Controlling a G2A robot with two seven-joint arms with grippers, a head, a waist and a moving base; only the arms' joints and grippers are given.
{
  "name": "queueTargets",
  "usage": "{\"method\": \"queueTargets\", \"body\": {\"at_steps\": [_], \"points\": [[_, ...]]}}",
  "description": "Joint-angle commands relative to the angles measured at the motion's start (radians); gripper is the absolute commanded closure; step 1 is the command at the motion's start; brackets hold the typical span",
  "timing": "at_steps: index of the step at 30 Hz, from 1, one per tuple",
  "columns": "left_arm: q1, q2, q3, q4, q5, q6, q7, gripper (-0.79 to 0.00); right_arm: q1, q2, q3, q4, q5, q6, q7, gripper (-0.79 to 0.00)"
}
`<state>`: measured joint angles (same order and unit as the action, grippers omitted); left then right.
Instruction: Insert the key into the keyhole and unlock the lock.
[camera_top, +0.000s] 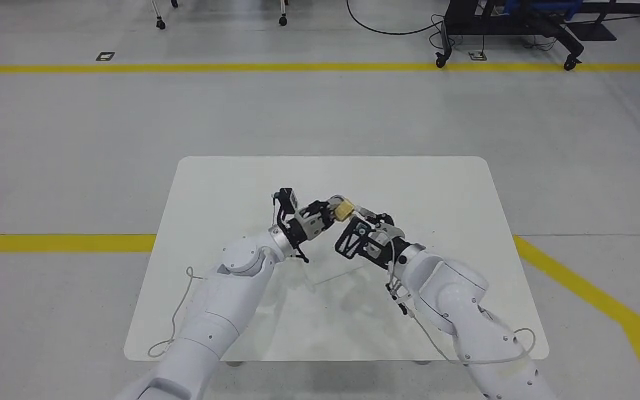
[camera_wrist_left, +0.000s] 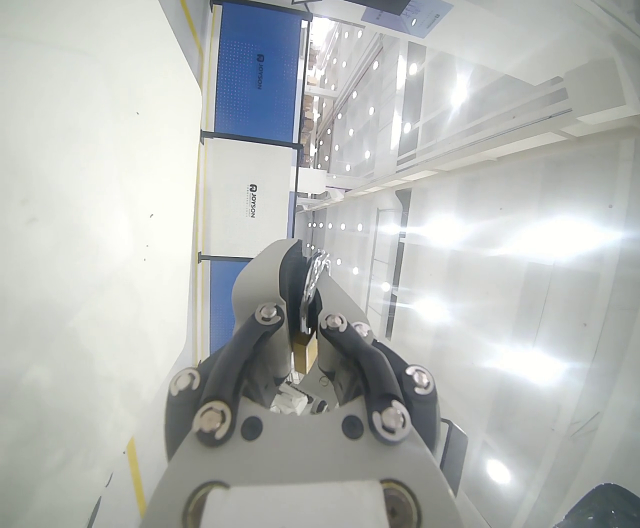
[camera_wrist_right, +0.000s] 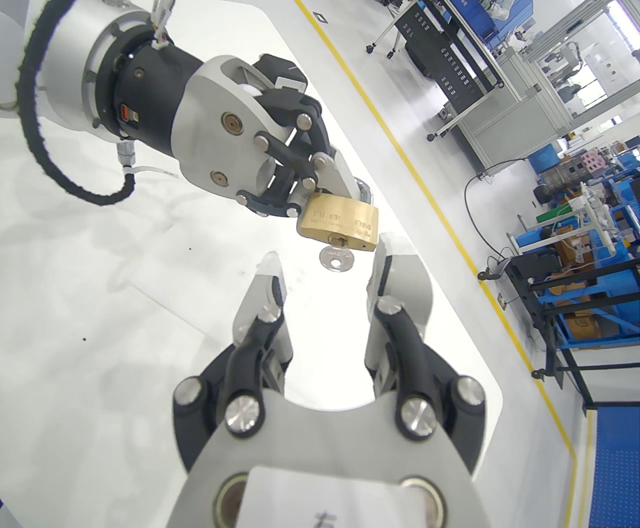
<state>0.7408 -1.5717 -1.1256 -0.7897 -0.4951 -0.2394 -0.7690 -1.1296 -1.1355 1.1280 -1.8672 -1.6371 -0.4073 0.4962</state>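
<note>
the left gripper (camera_wrist_right: 345, 186) is holding the brass padlock (camera_wrist_right: 339, 222) up in the air above the white table (camera_top: 450, 200), its fingers closing tight on the silver shackle (camera_wrist_left: 315, 270) so that the lock body is sticking out sideways from them. in the top view the padlock (camera_top: 343, 210) is sitting between the two arms, near the middle of the table and well off its surface.

the key (camera_wrist_right: 336, 259) is sitting in the keyhole on the outer end of the lock body, with its round silver head sticking out toward the right gripper (camera_wrist_right: 331, 264). the insertion part of the task is therefore looking done. how deep the blade is sitting cannot be told.

the right gripper is facing the key head with its fingers (camera_wrist_right: 397, 270) standing half open, one on each side of the head and neither touching it. nothing is resting between them.

the turn is looking like the part left to do. the shackle's legs are hiding behind the left fingers, so whether the lock is sprung cannot be told, though nothing is showing it open. by this reading the right fingers are needing to close on the flat head and rotate it while the left gripper is bracing the lock against the twist. the small head is offering little to pinch, so a slip is seeming the main risk.
</note>
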Motion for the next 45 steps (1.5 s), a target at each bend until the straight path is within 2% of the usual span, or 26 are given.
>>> {"method": "queueTargets", "body": {"at_steps": [1, 5, 13, 21, 29, 30, 33, 45], "points": [[0.000, 0.000, 0.002, 0.001, 0.000, 0.006, -0.003, 0.000, -0.003, 0.000, 0.002, -0.001, -0.001, -0.001, 0.001, -0.379], [-0.002, 0.000, 0.003, 0.002, -0.001, 0.010, -0.006, 0.000, -0.005, -0.002, 0.003, -0.002, -0.003, -0.002, -0.001, -0.308], [-0.002, 0.001, 0.005, 0.006, 0.001, 0.019, -0.006, 0.000, -0.004, -0.005, 0.002, 0.004, 0.001, -0.013, -0.004, 0.000], [-0.003, 0.001, 0.006, 0.006, 0.002, 0.017, -0.005, 0.000, -0.008, -0.008, 0.016, 0.010, 0.030, -0.015, -0.008, 0.000], [-0.004, 0.002, 0.002, 0.008, -0.004, 0.000, -0.010, 0.000, -0.017, -0.013, 0.050, 0.025, 0.133, 0.011, -0.020, 0.000], [-0.004, 0.002, 0.001, 0.009, -0.006, -0.001, -0.012, 0.000, -0.019, -0.013, 0.057, 0.026, 0.148, 0.012, -0.024, -0.111], [-0.007, 0.003, -0.002, 0.016, -0.010, -0.002, -0.014, 0.000, -0.026, -0.012, 0.070, 0.020, 0.158, 0.013, -0.018, -0.785], [-0.019, 0.009, -0.041, 0.026, -0.041, -0.043, 0.031, 0.000, -0.059, -0.010, 0.106, -0.020, 0.197, 0.030, -0.037, -0.785]]}}
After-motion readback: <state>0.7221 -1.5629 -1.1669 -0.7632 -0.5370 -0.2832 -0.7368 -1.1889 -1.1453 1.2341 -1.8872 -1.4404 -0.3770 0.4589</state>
